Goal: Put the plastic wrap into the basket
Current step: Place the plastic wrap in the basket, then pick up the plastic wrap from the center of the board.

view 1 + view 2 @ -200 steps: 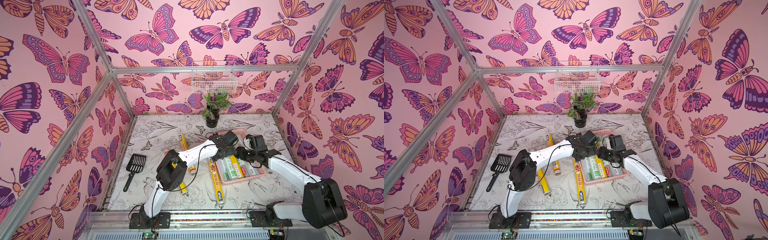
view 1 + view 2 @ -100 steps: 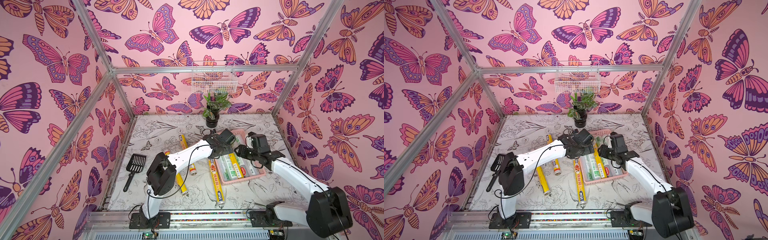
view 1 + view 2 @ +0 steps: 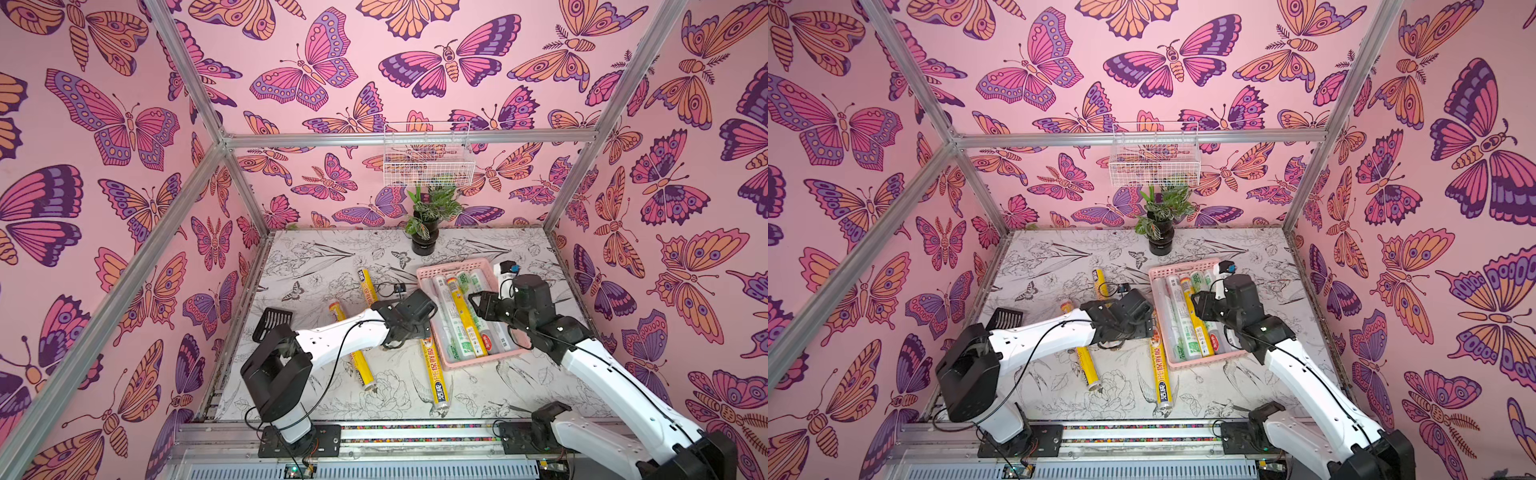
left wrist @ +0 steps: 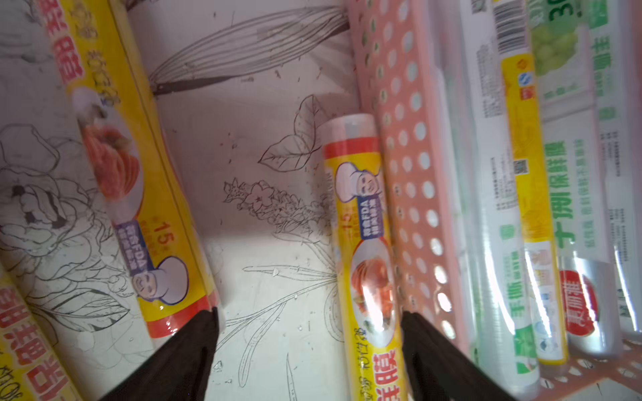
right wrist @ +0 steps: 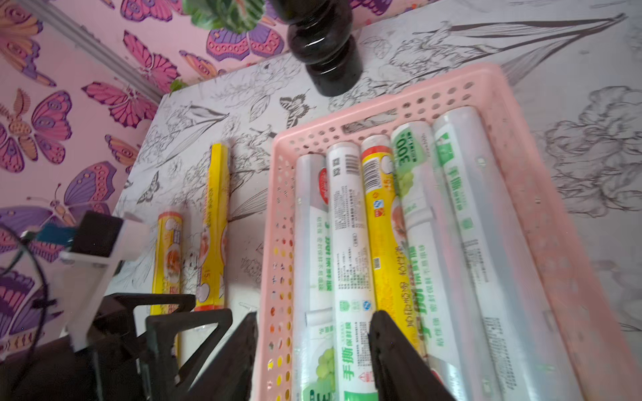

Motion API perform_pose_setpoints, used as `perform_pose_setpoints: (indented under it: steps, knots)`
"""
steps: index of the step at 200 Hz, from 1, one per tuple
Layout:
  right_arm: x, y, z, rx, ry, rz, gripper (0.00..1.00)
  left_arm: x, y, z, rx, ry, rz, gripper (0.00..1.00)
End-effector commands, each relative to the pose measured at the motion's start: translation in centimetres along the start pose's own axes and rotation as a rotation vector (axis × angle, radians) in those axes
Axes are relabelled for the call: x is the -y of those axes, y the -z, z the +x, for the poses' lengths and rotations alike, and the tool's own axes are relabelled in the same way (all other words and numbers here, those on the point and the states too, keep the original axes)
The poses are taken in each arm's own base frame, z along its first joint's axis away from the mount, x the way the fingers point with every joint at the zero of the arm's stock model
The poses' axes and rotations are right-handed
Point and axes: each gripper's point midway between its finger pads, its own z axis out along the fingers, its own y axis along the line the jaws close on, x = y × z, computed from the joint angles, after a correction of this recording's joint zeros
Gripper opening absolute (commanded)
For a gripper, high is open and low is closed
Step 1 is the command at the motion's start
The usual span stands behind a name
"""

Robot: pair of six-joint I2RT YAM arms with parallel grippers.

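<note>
So, left fingers (image 4: pixel 180 357) gaped empty, yellow roll (image 4: pixel 368 243) on the desk (image 4: pixel 264 139) between them.
Right fingers (image 5: pixel 399 357) were open too; basket (image 5: pixel 542 215) held five rolls (image 5: pixel 351 225).

Floral-print table (image 3: pixel 324 257) — directly on it are recorded: pink basket (image 3: pixel 486 361), potted plant (image 3: pixel 424 245) behind it, yellow roll (image 3: pixel 437 380) just beside the basket, second roll (image 3: pixel 368 284), third roll (image 3: pixel 362 370) — and black scoop (image 3: pixel 272 322).

Your left arm (image 3: pixel 332 336) bends at the elbow and reaches low toward the middle. The left end effector (image 4: pixel 312 347) points down, its jaws wide apart and gripping nothing. Your right arm (image 3: pixel 602 365) stretches forward and inward. The right end effector (image 5: pixel 314 347) has its jaws a little apart and holds nothing.
</note>
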Motion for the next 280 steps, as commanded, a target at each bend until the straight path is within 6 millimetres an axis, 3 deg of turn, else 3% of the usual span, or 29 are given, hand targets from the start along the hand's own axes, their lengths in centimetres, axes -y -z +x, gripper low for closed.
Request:
perform_pose_setpoints:
  steps: [1, 58, 88, 117, 140, 187, 218, 246, 280]
  knots:
    - [-1.5, -0.6, 1.5, -0.042, 0.067, -0.008, 0.55, -0.8, 0.8, -0.5, 0.04, 0.11, 0.073, 0.82]
    - [-6.9, -3.6, 2.8, -0.104, 0.142, -0.084, 0.55, -9.9, 3.9, -0.5, 0.199, 0.328, -0.011, 0.73]
    - [-9.0, -5.1, 3.8, -0.148, 0.172, -0.115, 0.55, -15.0, 4.2, 0.6, 0.203, 0.445, -0.089, 0.69]
    - [-11.0, -6.2, 4.8, -0.188, 0.197, -0.156, 0.55, -18.0, 4.4, 0.9, 0.189, 0.503, -0.148, 0.68]
    - [-12.7, -6.9, 5.8, -0.225, 0.22, -0.19, 0.56, -19.0, 3.8, 0.9, 0.141, 0.515, -0.167, 0.68]
    - [-15.1, -8.3, 7.6, -0.287, 0.238, -0.229, 0.55, -19.0, 2.5, 0.5, 0.083, 0.501, -0.207, 0.68]
    - [-15.5, -8.8, 8.2, -0.316, 0.236, -0.236, 0.55, -18.6, 1.7, 0.3, 0.045, 0.497, -0.213, 0.68]
    - [-15.4, -9.0, 8.4, -0.327, 0.236, -0.231, 0.55, -19.1, -0.1, 1.5, -0.031, 0.486, -0.268, 0.68]
    - [-15.3, -9.0, 8.5, -0.326, 0.237, -0.224, 0.56, -19.2, -0.9, 2.4, -0.081, 0.473, -0.282, 0.64]
